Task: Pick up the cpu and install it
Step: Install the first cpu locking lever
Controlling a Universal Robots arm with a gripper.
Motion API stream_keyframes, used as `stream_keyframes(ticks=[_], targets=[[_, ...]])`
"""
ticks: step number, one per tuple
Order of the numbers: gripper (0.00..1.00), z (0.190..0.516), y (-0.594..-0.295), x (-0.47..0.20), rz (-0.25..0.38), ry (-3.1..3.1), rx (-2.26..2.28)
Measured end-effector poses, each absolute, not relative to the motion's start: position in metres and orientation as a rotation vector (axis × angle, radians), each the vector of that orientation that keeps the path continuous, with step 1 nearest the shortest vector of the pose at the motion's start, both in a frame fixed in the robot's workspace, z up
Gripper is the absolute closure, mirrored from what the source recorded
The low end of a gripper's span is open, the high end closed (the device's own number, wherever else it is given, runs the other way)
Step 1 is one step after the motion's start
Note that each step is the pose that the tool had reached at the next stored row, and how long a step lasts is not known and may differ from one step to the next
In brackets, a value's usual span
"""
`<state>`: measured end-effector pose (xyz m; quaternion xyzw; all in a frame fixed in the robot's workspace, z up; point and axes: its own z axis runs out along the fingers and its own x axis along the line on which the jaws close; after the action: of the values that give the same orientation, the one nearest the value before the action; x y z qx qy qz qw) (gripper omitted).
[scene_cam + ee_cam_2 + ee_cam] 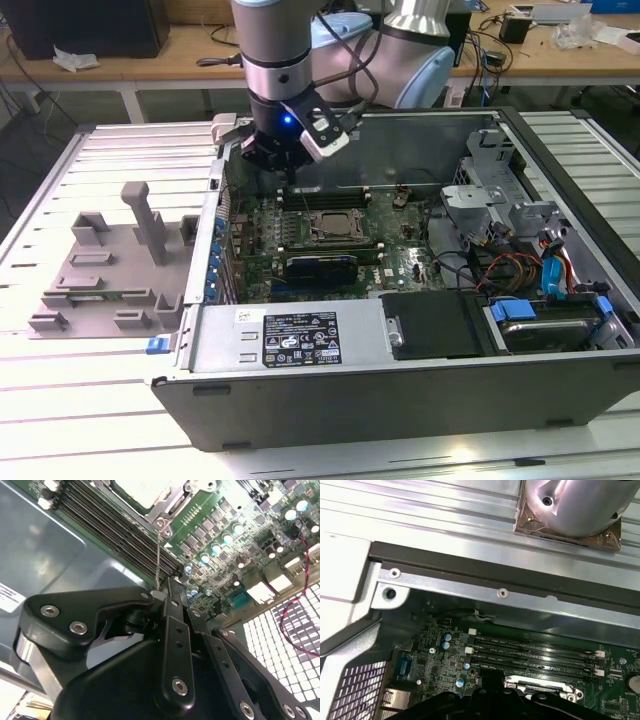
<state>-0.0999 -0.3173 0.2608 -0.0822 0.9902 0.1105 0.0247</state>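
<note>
The cpu (137, 489) lies seated in the socket frame (167, 511) on the motherboard (235, 540), cut off by the picture's edge in the second wrist view. Just beside it the pincer (167, 587) hangs with fingers drawn narrow at the tip of a thin metal lever (158, 555). Whether they clamp the lever is hard to make out.

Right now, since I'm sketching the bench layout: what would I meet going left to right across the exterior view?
Grey tray → gripper → drive cage → blue cables.
</note>
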Motion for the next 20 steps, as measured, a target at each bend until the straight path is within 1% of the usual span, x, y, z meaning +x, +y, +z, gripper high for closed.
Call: stream_keyframes(ticks=[8, 20], targets=[[0.89, 0.259, -0.320, -0.080, 0.341, 3.063, -0.246], [0.89, 0.258, -0.320, -0.076, 0.343, 3.068, -0.245]])
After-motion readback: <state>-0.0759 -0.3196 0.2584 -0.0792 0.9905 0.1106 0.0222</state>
